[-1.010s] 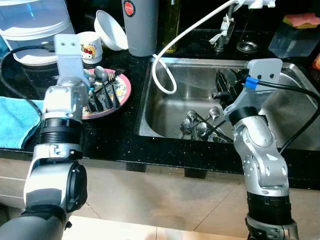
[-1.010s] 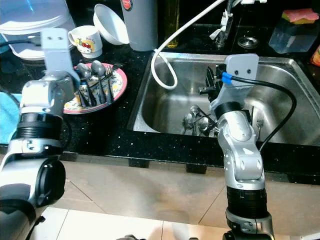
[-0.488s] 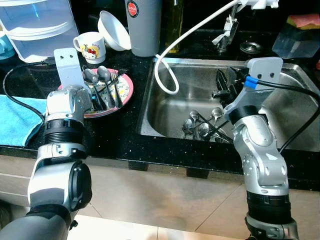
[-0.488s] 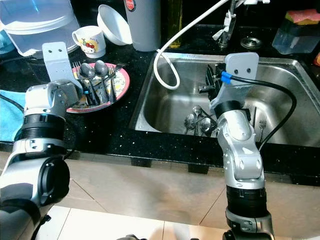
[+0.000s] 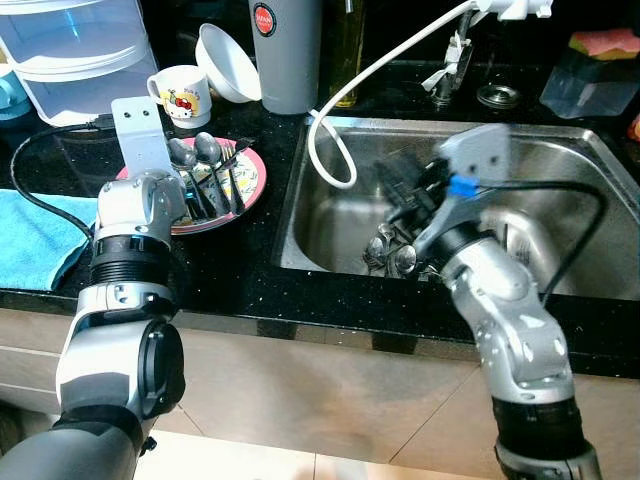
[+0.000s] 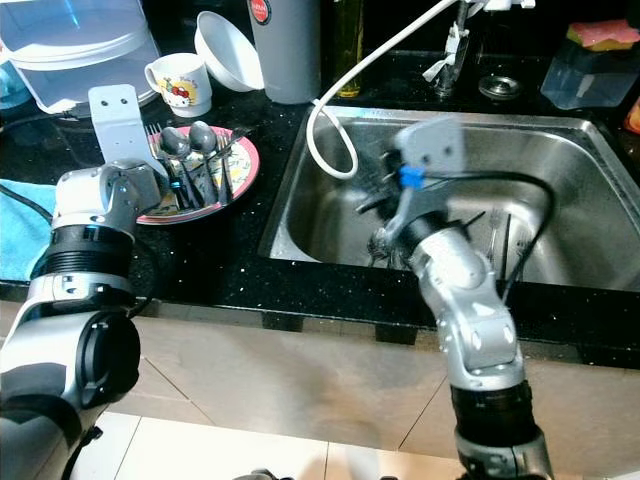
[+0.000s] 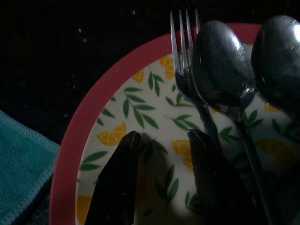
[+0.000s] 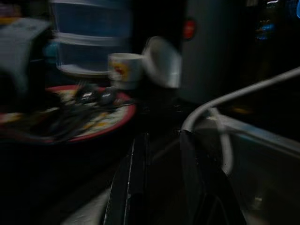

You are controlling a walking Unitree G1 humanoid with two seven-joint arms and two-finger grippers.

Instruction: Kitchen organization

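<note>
Both sets of jaws stand parted with nothing between them, as far as your wrist views let you judge. Your left gripper [image 7: 159, 180] hovers low over the plate [image 5: 252, 185], fingers a little apart above its lemon-and-leaf pattern, just beside the fork [image 7: 185, 56] and spoons [image 7: 222, 70] lying there. Your right gripper [image 5: 400, 185] is blurred over the sink [image 5: 560, 140], near its left wall, pointing toward the counter; its wrist view shows two fingers with a narrow gap and nothing held.

By my reading you are partway through. Several spoons and forks already lie on the plate, which sits on the counter just left of the sink's left rim. More cutlery [image 5: 392, 255] is piled at the bottom of the sink by its front wall, and something like a fork [image 6: 497, 245] lies further right. That pile looks like your remaining work, though the task line does not say where it should go.

For writing, little can be read. A mug [image 5: 180, 88] near the counter's back edge carries a cartoon figure with red, and the grey cylinder [image 5: 285, 50] beside a white bowl [image 5: 225, 60] bears a round red label whose text is too small to read. A white hose [image 5: 340, 100] loops over the sink's back left corner; a blue towel [image 5: 35, 240] lies at the counter's front left.
</note>
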